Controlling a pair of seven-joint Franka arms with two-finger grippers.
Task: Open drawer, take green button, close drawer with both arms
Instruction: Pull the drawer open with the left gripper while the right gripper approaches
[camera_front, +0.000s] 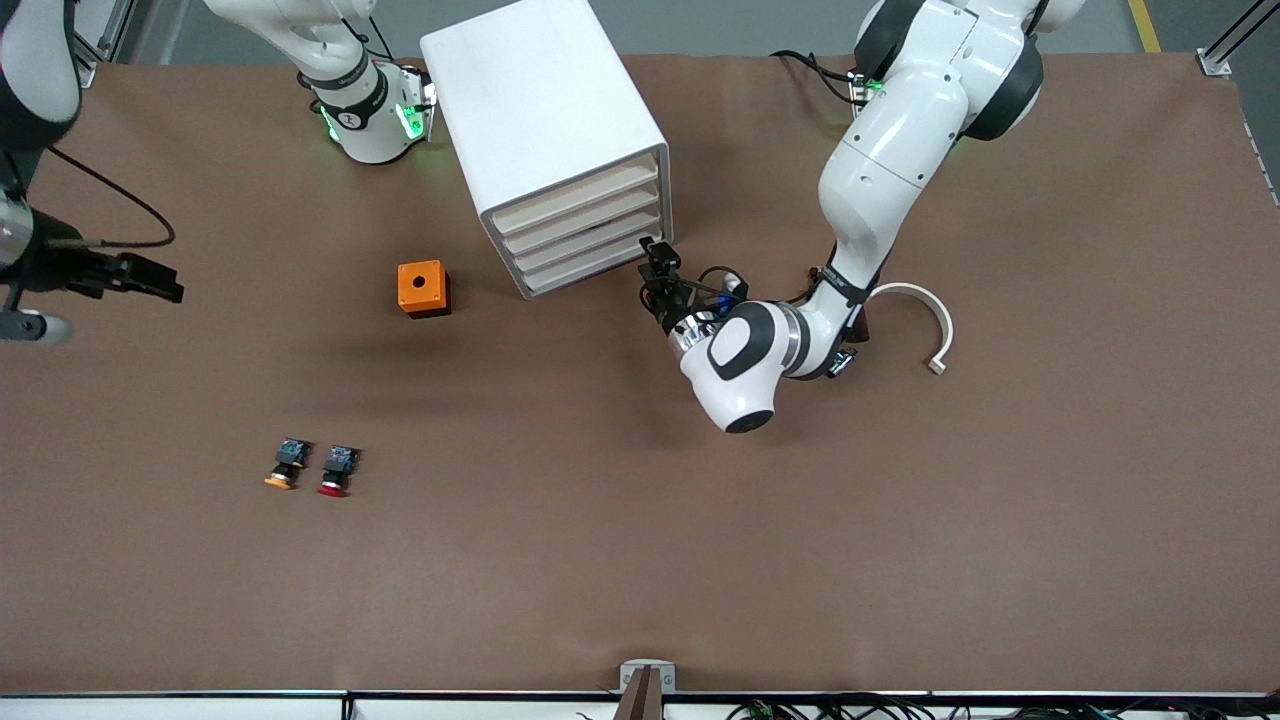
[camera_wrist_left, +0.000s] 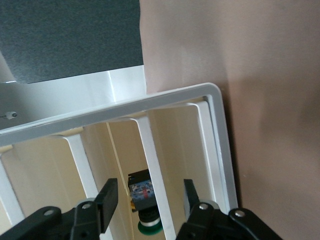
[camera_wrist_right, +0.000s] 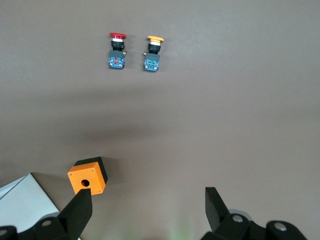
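The white cabinet (camera_front: 540, 120) stands near the robots' bases, its four cream drawer fronts all looking pushed in. My left gripper (camera_front: 655, 270) is level with the lowest drawer (camera_front: 590, 268), at the corner toward the left arm's end. In the left wrist view the left gripper (camera_wrist_left: 149, 187) is open, its fingers (camera_wrist_left: 107, 200) on either side of a white rail (camera_wrist_left: 150, 160) without touching it. Past that rail the green-capped button (camera_wrist_left: 145, 202) lies inside a cream drawer (camera_wrist_left: 120, 145). My right gripper (camera_front: 160, 282) is moving, open, in the air at the right arm's end of the table, and the right gripper (camera_wrist_right: 147, 200) holds nothing.
A small orange box (camera_front: 423, 288) with a round hole sits beside the cabinet; the orange box (camera_wrist_right: 88, 176) also shows near my right fingers. An orange-capped button (camera_front: 285, 468) and a red-capped button (camera_front: 336, 472) lie nearer the front camera. A white curved piece (camera_front: 941, 311) lies by the left arm.
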